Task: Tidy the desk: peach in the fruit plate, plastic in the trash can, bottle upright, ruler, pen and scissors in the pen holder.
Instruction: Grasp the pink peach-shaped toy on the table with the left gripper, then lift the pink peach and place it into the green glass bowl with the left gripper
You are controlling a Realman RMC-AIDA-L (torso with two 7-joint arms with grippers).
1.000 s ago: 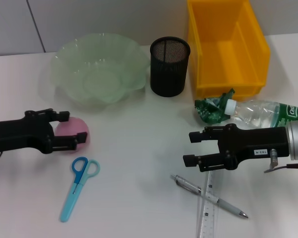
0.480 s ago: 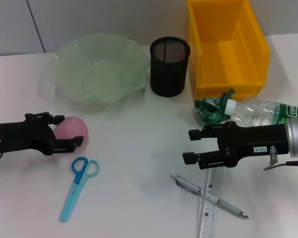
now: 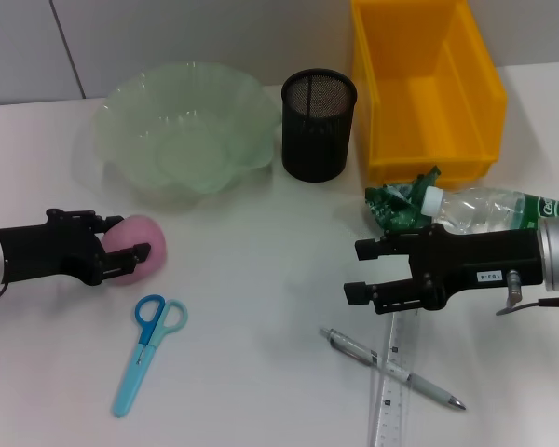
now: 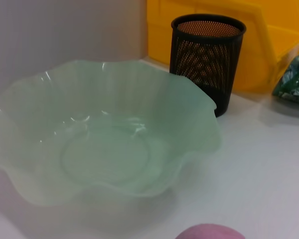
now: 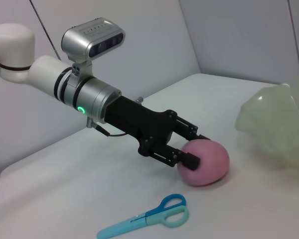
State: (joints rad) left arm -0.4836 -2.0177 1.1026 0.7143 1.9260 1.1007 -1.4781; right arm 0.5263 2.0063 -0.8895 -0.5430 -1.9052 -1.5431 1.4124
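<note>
Head view: your left pincer (image 3: 121, 247) sits low at the counter's (image 3: 261, 279) left side, fingers spread around the peach (image 3: 140, 244), one on each side; whether they actually press it, you cannot tell here. Peach rests on the counter just in front of the fruit plate (image 3: 182, 126), apart from its scalloped rim. Scissors (image 3: 147, 349) lie flat just nearer you than the peach, not touching it. Pen holder (image 3: 318, 124) stands upright between the plate and the trash can (image 3: 427, 88), close to both. Your right pincer (image 3: 356, 273) hovers at the right with fingers apart, holding nothing. Behind it the bottle (image 3: 489, 209) lies on its side, cap toward the crumpled green plastic (image 3: 399, 205), which sits at the trash can's front wall. The ruler (image 3: 391, 386) runs off the near edge, the pen (image 3: 391, 368) lying crossed over it. A wide bare stretch of counter lies between the two pincers.

Left wrist view: the fruit plate (image 4: 104, 129) fills most of the frame, the pen holder (image 4: 207, 57) just beside its rim, the trash can (image 4: 269, 45) behind. Only the peach's top (image 4: 209, 232) shows at the frame edge. Open counter lies between peach and plate.

Right wrist view: you see the left pincer (image 5: 194, 149) straddling the peach (image 5: 204, 162), fingers alongside its flanks, the scissors (image 5: 149, 217) close by, and the plate's edge (image 5: 281, 124) nearby.
</note>
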